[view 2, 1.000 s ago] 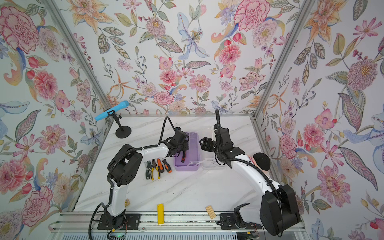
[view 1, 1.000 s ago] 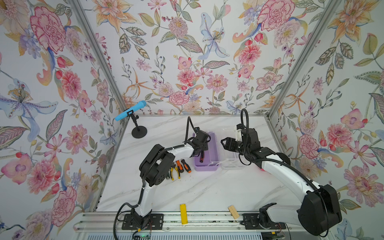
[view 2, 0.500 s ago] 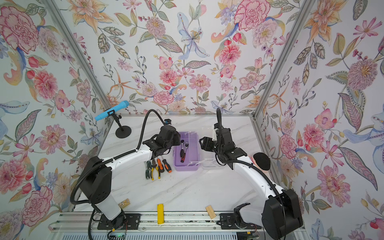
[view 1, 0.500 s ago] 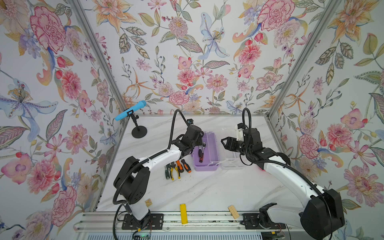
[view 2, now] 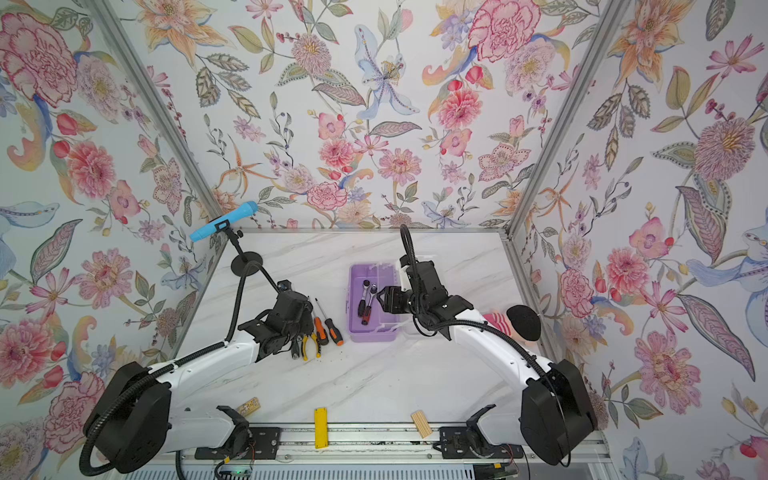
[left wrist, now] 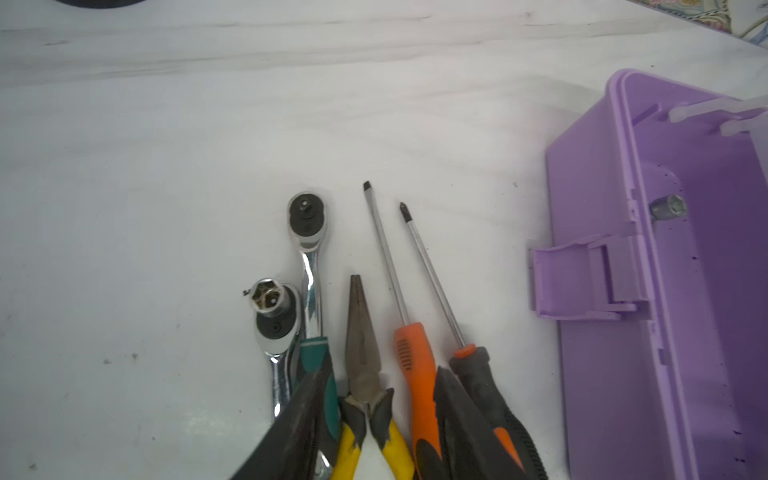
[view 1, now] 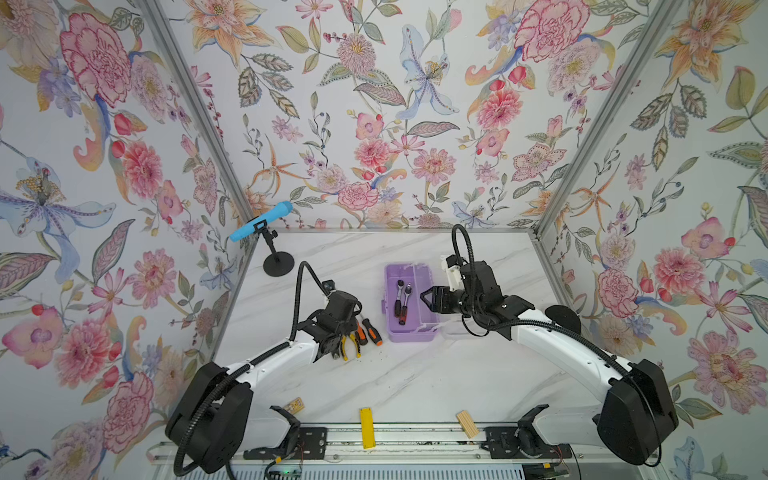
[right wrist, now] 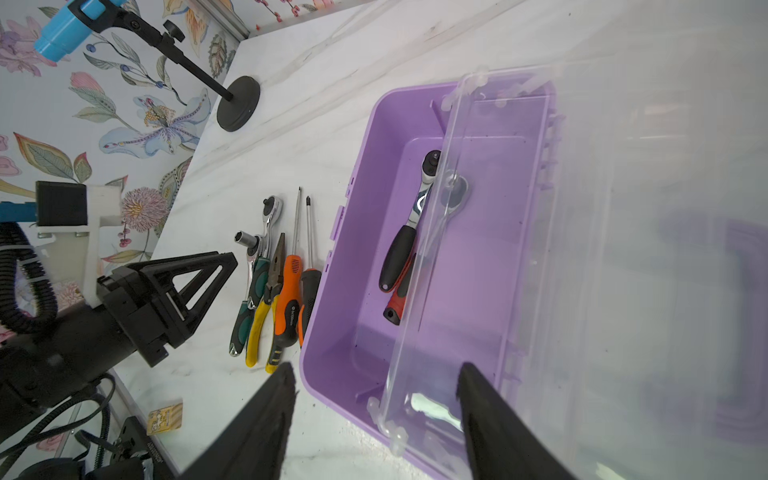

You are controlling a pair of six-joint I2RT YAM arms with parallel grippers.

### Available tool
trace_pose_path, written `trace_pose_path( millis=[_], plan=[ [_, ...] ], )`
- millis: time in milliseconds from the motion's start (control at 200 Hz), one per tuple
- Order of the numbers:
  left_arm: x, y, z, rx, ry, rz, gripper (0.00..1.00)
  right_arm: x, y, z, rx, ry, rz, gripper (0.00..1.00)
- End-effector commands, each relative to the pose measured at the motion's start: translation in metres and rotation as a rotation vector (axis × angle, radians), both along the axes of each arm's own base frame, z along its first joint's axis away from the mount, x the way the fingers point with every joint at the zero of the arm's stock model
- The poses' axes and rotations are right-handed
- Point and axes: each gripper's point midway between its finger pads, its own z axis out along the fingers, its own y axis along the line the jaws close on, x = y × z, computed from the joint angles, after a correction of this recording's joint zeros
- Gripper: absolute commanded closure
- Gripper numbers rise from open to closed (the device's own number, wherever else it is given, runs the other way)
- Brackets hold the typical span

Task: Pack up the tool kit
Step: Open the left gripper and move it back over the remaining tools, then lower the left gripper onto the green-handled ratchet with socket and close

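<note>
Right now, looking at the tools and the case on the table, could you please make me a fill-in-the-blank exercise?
1. Inside the lilac case lie ___ ratchets.
2. The pliers on the table have ___ handles.
3. The two screwdrivers lie between the pliers and the ___.
4. The case's clear lid is ___, not shut.

Missing words: two; yellow; case; open.
</note>
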Motion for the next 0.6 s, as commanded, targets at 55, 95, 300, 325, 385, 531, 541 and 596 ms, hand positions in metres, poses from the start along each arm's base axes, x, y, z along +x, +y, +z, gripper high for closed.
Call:
trace_pose_path(
  millis=[55,95,300,325,385,531,541,596],
  plan=[
    [-0.006,0.031,-0.008,-0.010,0.003,0.089,0.53,0.005,0.011,0.004,-0.007,-0.006,0.019,0.37],
    [-0.008,0.036,-0.013,-0.006,0.013,0.096,0.53,0.006,0.013,0.003,-0.008,-0.001,0.020,0.37],
    [-0.007,0.041,-0.035,-0.035,0.045,0.087,0.60,0.011,0.013,-0.002,-0.027,0.001,0.004,0.37],
    [-0.007,0.040,-0.038,-0.036,0.050,0.084,0.60,0.012,0.013,-0.003,-0.030,0.002,0.003,0.36],
    [-0.006,0.039,-0.045,-0.035,0.067,0.083,0.61,0.012,0.014,-0.006,-0.033,0.010,0.001,0.37],
    [-0.005,0.038,-0.057,-0.037,0.086,0.076,0.65,0.014,0.012,-0.012,-0.048,0.017,-0.008,0.37],
    [-0.005,0.037,-0.057,-0.038,0.087,0.077,0.65,0.014,0.011,-0.012,-0.050,0.017,-0.010,0.36],
    [-0.005,0.037,-0.060,-0.045,0.095,0.073,0.66,0.014,0.010,-0.016,-0.057,0.023,-0.012,0.36]
  ],
)
